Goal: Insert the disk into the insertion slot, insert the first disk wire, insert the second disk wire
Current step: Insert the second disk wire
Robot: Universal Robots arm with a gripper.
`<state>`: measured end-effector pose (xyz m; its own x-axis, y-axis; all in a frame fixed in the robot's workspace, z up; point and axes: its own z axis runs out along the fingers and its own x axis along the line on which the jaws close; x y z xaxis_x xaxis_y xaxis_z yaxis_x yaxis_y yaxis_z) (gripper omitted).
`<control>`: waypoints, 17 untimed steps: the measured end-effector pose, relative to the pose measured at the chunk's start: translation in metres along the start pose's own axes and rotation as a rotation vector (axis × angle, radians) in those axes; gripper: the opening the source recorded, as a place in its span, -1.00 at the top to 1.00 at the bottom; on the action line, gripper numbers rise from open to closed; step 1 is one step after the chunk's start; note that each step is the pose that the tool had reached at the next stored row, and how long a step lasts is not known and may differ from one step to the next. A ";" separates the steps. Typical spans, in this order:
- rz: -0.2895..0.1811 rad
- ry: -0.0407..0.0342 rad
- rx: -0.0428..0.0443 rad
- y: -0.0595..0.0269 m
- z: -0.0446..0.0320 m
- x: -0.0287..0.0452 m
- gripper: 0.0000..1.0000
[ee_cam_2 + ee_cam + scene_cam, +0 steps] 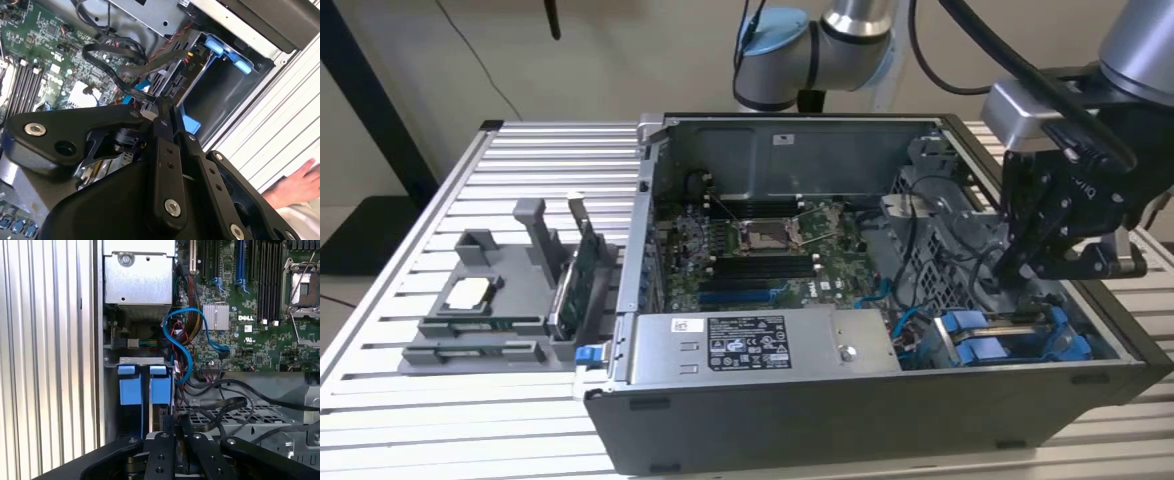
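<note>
The insertion slot (1003,338), a grey metal bay with blue fittings (131,388), sits in the open case's front corner at the exterior view's right. The disk (168,80) lies in the bay in its blue carrier, its dark connector end facing the gripper. My gripper (159,111) hangs just in front of that end, shut on the plug of a black disk wire (112,50) that loops back over the motherboard. Both wrist views show the fingertips (165,436) closed on the plug, a short way from the disk's sockets. A blue disk wire (184,342) curls beside the bay.
The grey power supply box (761,343) sits beside the bay, the motherboard (761,250) behind it. A grey holder with a green card (574,285) stands on the slatted table at the exterior view's left. A person's hand (300,182) rests on the table outside the case.
</note>
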<state>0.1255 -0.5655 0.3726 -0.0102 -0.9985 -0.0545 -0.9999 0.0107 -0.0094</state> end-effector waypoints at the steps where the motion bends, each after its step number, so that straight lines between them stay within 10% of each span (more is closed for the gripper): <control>1: 0.000 0.0000 0.0000 -0.0001 0.0011 0.0001 0.68; 17: 0.000 0.0022 0.0000 -0.0015 0.0142 0.0020 0.68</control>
<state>0.1271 -0.5668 0.3583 -0.0101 -0.9986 -0.0523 -0.9999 0.0106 -0.0094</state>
